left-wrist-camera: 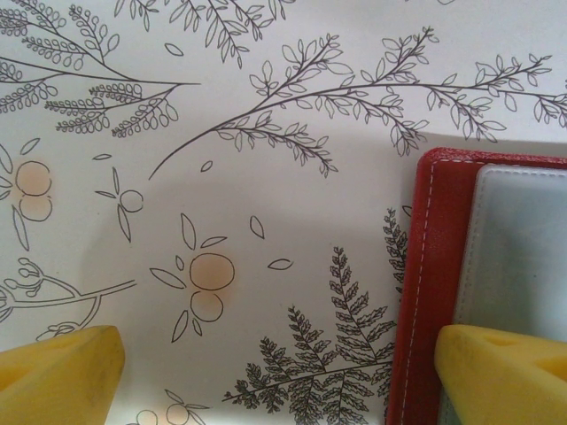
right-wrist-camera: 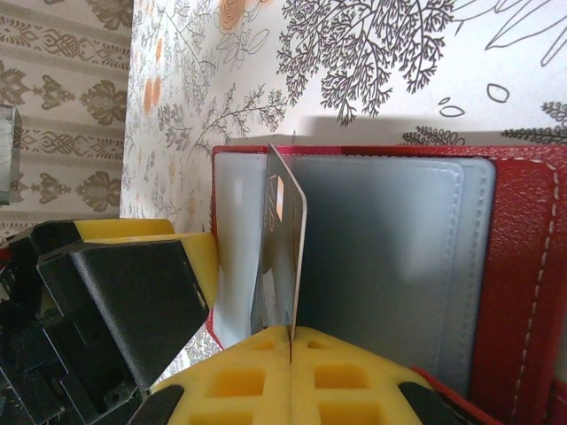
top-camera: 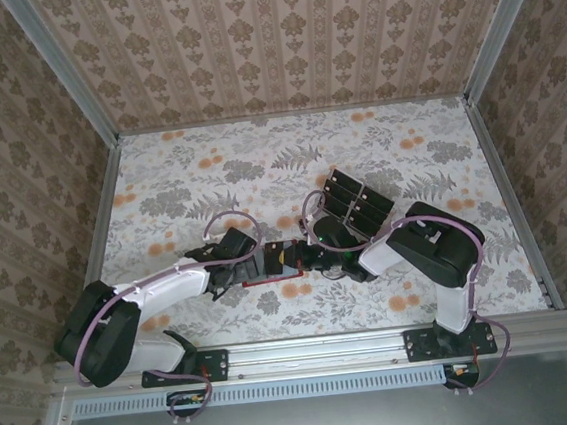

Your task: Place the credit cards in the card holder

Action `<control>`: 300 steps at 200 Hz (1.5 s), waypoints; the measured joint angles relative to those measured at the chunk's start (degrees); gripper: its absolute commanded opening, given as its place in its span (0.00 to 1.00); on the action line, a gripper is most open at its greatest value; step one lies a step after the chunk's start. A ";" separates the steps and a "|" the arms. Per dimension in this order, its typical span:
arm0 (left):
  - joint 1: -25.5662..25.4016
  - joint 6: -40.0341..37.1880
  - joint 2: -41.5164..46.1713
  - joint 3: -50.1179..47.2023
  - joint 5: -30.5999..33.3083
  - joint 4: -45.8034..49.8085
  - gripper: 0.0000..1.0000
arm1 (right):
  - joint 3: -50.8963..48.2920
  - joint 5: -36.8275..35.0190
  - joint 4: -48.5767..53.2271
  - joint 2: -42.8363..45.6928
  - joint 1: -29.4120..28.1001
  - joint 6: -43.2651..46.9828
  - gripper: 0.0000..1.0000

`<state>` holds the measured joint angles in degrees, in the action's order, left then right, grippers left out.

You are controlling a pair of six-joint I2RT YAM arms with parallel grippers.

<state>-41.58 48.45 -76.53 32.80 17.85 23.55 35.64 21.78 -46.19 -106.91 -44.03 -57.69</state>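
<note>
Upright card (right-wrist-camera: 282,257) over open card holder (right-wrist-camera: 523,266)

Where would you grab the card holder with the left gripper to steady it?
Probably the red stitched border of the card holder, coming in from the bare table side. It lies open and flat, so only that thin outer edge offers a pinch; the open left gripper straddles it. Keep the clear pockets free: the right gripper holds a credit card on edge over them.

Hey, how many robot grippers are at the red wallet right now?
2. The left gripper, open, has one finger over an edge of the wallet; the right gripper, shut on a card, is at its clear pocket.
</note>
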 measured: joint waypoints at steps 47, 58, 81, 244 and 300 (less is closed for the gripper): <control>0.00 0.00 0.02 -0.02 0.00 -0.02 1.00 | -0.20 1.29 0.24 0.00 0.00 0.02 0.00; 0.00 0.00 0.02 -0.02 0.00 -0.04 1.00 | -0.20 1.66 0.59 0.00 0.00 0.04 0.00; 0.00 0.00 0.02 -0.02 0.00 -0.07 1.00 | 0.02 2.91 2.08 0.00 0.39 0.31 0.00; 0.04 0.00 0.02 -0.17 0.00 -0.42 1.00 | 8.28 9.16 11.85 -3.39 1.66 2.21 0.00; 0.04 0.00 0.04 -0.48 -0.02 -0.98 1.00 | 12.04 10.16 15.06 -5.18 0.92 2.43 0.00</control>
<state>-41.54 48.45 -76.49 32.32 17.82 22.57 47.68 31.94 -31.14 -112.09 -43.11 -55.27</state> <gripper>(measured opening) 0.997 0.065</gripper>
